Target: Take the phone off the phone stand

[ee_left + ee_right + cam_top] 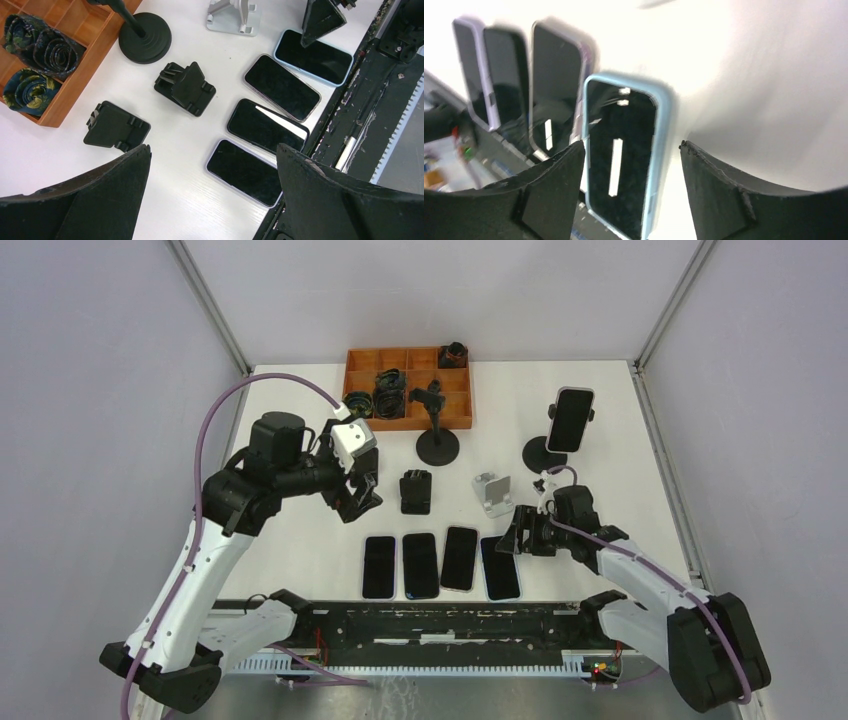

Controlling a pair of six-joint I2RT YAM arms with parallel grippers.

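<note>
A phone (570, 419) with a pale case stands upright, clamped in a black round-base stand (544, 452) at the back right of the table; it shows in neither wrist view. My right gripper (520, 534) is open and empty, low over the blue-cased phone (621, 150) at the right end of a row of flat phones, well in front of the stand. Its fingers (724, 190) straddle that phone without touching it. My left gripper (361, 496) is open and empty, held above the table left of centre, far from the stand.
Several phones lie flat in a row (440, 562) near the front edge. Two black folding stands (186, 87) (116, 126), a white stand (492, 493) and an empty round-base stand (437, 443) sit mid-table. A wooden tray (408, 388) of parts is at the back.
</note>
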